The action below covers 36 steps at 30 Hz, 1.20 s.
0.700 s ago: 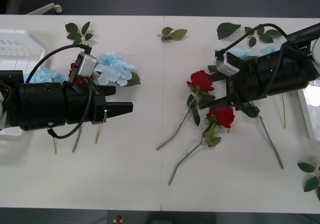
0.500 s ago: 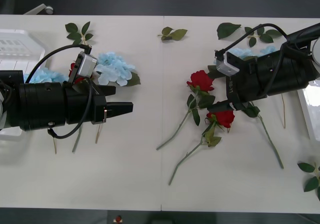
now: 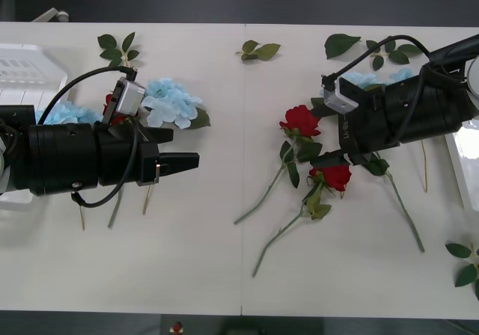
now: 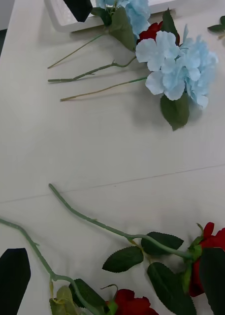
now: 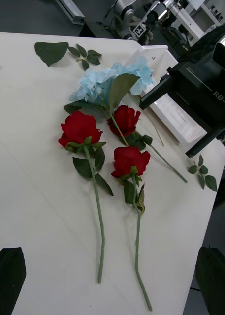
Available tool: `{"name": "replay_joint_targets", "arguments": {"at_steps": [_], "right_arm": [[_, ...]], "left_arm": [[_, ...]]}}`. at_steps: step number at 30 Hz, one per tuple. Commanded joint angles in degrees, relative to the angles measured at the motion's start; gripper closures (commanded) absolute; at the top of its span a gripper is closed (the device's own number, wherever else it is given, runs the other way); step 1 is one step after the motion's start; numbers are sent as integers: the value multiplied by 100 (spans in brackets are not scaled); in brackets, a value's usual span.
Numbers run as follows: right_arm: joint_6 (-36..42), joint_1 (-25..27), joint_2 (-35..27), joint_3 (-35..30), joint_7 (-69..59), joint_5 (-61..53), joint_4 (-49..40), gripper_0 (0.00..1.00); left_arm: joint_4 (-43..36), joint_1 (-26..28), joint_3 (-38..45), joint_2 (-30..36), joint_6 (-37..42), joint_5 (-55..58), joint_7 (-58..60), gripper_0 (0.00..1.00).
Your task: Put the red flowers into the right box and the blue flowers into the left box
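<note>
Two red flowers (image 3: pixel 299 118) (image 3: pixel 333 174) lie right of the table's centre with stems pointing toward the front. My right gripper (image 3: pixel 324 137) hangs open just over them, a rose head (image 4: pixel 213 261) by one finger. A third rose (image 5: pixel 124 118) lies beside them under a blue flower (image 5: pixel 110 81). My left gripper (image 3: pixel 182 161) is open with nothing in it, in front of a blue flower (image 3: pixel 171 102) and a red rose (image 3: pixel 111 107). Another blue head (image 3: pixel 63 113) lies behind the left arm. The left box (image 3: pixel 22 66) is far left, the right box (image 3: pixel 465 155) at the right edge.
Loose green leaf sprigs lie along the back edge (image 3: pixel 258 49) (image 3: pixel 118 47) (image 3: pixel 340 45) and at the front right corner (image 3: pixel 465 264). Bare table stretches across the front and the middle (image 3: pixel 187 253).
My right gripper has opened wider. The left arm and the flowers have not moved.
</note>
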Motion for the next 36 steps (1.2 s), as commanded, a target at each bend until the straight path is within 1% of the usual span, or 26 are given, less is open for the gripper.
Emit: {"name": "replay_joint_targets", "arguments": {"at_steps": [1, 31, 32, 36], "right_arm": [[-28, -88, 32, -120, 40, -3, -63, 0], [-28, -88, 32, -120, 40, -3, -63, 0], [-28, -88, 32, -120, 40, -3, -63, 0], [-28, -88, 32, -120, 40, -3, -63, 0]], "left_arm": [[-47, -187, 18, 30, 32, -15, -123, 0], [-47, -187, 18, 30, 32, -15, -123, 0], [120, 112, -158, -155, 40, -24, -123, 0], [181, 121, 62, -295, 137, 99, -105, 0]]}}
